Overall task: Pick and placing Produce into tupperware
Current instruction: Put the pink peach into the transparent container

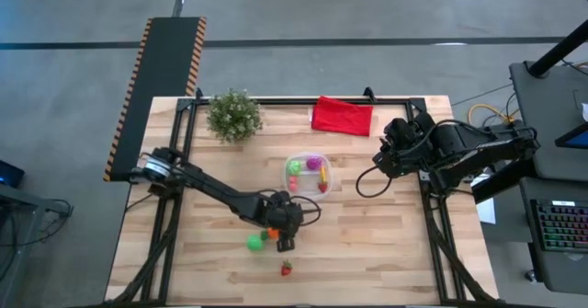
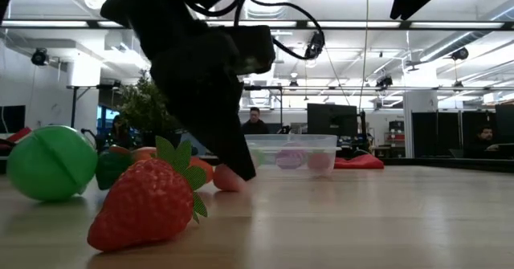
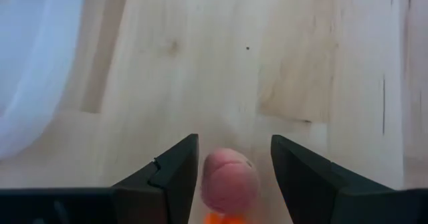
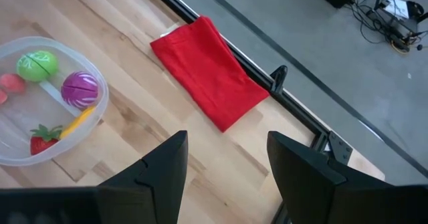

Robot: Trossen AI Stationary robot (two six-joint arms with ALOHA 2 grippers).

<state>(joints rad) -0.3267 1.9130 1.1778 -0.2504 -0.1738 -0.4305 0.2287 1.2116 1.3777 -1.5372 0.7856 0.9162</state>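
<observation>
On the wooden table (image 1: 386, 244) near its front edge, we see the left gripper (image 3: 231, 177) lowered over a small pinkish-orange toy piece (image 3: 229, 180) — its dark fingers (image 3: 170, 177) spread on either side, not yet closed on it. Just beside lie a round green toy fruit (image 1: 254, 243) and a red toy strawberry (image 1: 286, 269). The round clear plastic tupperware (image 1: 329, 181) sits mid-table, holding a green piece (image 4: 37, 65), a purple piece (image 4: 80, 88) and another strawberry (image 4: 41, 142). The right gripper (image 4: 224, 167) waits open, above the table's right side near the folded red cloth (image 1: 343, 116).
</observation>
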